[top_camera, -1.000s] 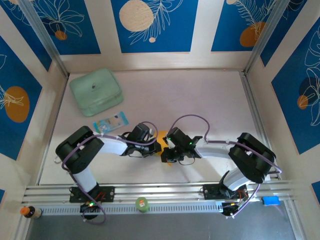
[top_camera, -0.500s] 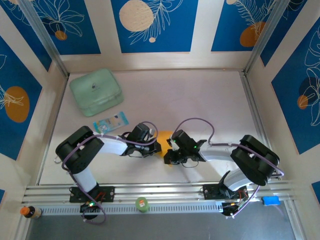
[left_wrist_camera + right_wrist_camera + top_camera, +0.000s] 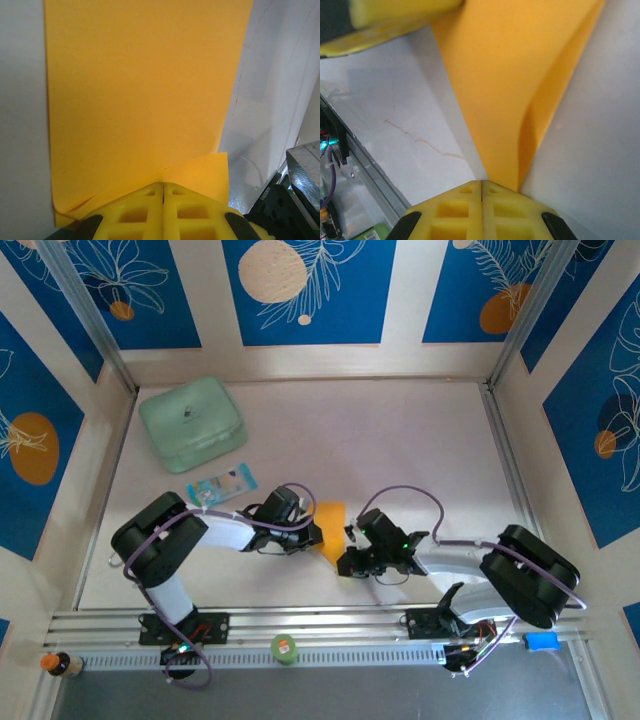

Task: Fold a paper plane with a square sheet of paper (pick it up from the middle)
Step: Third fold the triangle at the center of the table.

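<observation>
The square sheet of paper (image 3: pixel 330 523) is orange-yellow and hangs partly folded between my two grippers, near the table's front middle. My left gripper (image 3: pixel 313 536) is shut on the paper's left edge. In the left wrist view the sheet (image 3: pixel 145 90) spreads out ahead of the shut gripper (image 3: pixel 163 184), with a small flap turned up to the right of the fingers. My right gripper (image 3: pixel 348 562) is shut on the paper's near corner. In the right wrist view the paper (image 3: pixel 495 90) rises from the shut gripper (image 3: pixel 482 182) as a curled strip toward the left gripper's yellow fingers (image 3: pixel 395 20).
A mint-green rounded box (image 3: pixel 192 423) sits at the back left, and a small blue-and-white packet (image 3: pixel 222 485) lies just behind the left arm. A green-topped item (image 3: pixel 285 648) rests on the front rail. Patterned walls close in the table on three sides.
My right gripper has pulled toward the near right with its corner of the paper, so more of the sheet shows between the grippers. The left arm has stayed put.
</observation>
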Controlling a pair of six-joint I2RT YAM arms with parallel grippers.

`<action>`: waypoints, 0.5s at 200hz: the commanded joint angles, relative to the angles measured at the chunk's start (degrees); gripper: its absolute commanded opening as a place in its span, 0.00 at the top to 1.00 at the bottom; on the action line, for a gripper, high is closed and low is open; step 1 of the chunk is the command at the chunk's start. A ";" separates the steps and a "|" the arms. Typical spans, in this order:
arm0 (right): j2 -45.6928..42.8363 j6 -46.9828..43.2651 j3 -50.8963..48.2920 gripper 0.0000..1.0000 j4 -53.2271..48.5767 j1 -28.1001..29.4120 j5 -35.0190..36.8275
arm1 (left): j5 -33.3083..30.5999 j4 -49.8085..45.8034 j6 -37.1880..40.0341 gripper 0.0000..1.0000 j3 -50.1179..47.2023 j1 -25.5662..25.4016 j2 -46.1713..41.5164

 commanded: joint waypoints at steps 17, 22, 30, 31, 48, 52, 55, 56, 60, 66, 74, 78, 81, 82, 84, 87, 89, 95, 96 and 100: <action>-6.15 1.47 0.14 0.95 -7.09 -0.73 -3.79 | -3.33 -5.24 0.16 1.00 -0.86 -0.38 0.10; -7.13 1.11 0.93 0.95 -8.10 -0.73 -4.02 | -3.45 -5.41 0.24 1.00 -0.89 -0.37 -0.08; -8.43 0.77 2.11 0.95 -9.12 -0.80 -4.16 | -3.67 -5.51 0.29 1.00 -0.97 -0.34 -0.26; -8.58 0.71 2.27 0.95 -9.18 -0.81 -4.23 | -3.70 -5.51 0.32 1.00 -0.93 -0.37 -0.27; -8.10 -0.33 4.73 0.95 -10.10 -1.80 -4.89 | -3.86 -5.54 0.43 1.00 -0.81 -0.35 -0.54; -7.38 -0.50 5.35 0.95 -10.23 -2.17 -4.94 | -3.89 -5.52 0.43 1.00 -0.82 -0.36 -0.55; -6.74 -0.71 5.80 0.95 -10.25 -2.48 -5.08 | -3.90 -5.52 0.43 1.00 -0.81 -0.40 -0.65; -6.46 -0.77 5.96 0.95 -10.18 -2.53 -5.08 | -3.94 -5.52 0.47 1.00 -0.85 -0.36 -0.60; -5.41 -1.09 6.54 0.95 -10.13 -2.84 -5.11 | -3.99 -5.47 0.43 1.00 -0.81 -0.33 -0.63; -3.74 -1.39 7.48 0.96 -9.84 -3.13 -5.01 | -3.99 -5.45 0.43 1.00 -0.82 -0.40 -0.63; -1.45 -1.71 8.63 0.96 -9.16 -3.26 -5.09 | -3.91 -5.34 0.43 1.00 -0.84 -0.39 -0.63; -0.28 -1.83 9.29 0.96 -8.78 -3.28 -5.30 | -3.90 -5.34 0.43 1.00 -0.81 -0.39 -0.63; 0.62 -1.90 9.81 0.96 -8.51 -3.28 -5.41 | -3.90 -5.28 0.43 1.00 -0.81 -0.38 -0.62; 0.91 -1.90 9.98 0.96 -8.48 -3.28 -5.42 | -3.90 -5.27 0.43 1.00 -0.85 -0.39 -0.54; 1.15 -1.89 10.27 0.96 -8.34 -3.28 -5.50 | -3.90 -5.26 0.45 1.00 -0.82 -0.36 -0.55; 1.99 -1.89 10.78 0.96 -8.13 -3.28 -5.52 | -3.86 -5.26 0.43 1.00 -0.81 -0.40 -0.55; 2.32 -1.89 11.04 0.96 -7.97 -3.28 -5.53 | -3.89 -5.26 0.43 1.00 -0.81 -0.40 -0.55; 3.95 -1.76 11.93 0.96 -7.58 -3.28 -5.47 | -3.82 -5.17 0.43 1.00 -0.82 -0.37 -0.49; 4.25 -1.69 12.06 0.96 -7.57 -3.28 -5.45 | -3.82 -5.17 0.43 1.00 -0.82 -0.39 -0.48; 5.32 -1.65 12.59 0.96 -7.46 -3.34 -5.44 | -3.81 -5.13 0.45 1.00 -0.79 -0.40 -0.46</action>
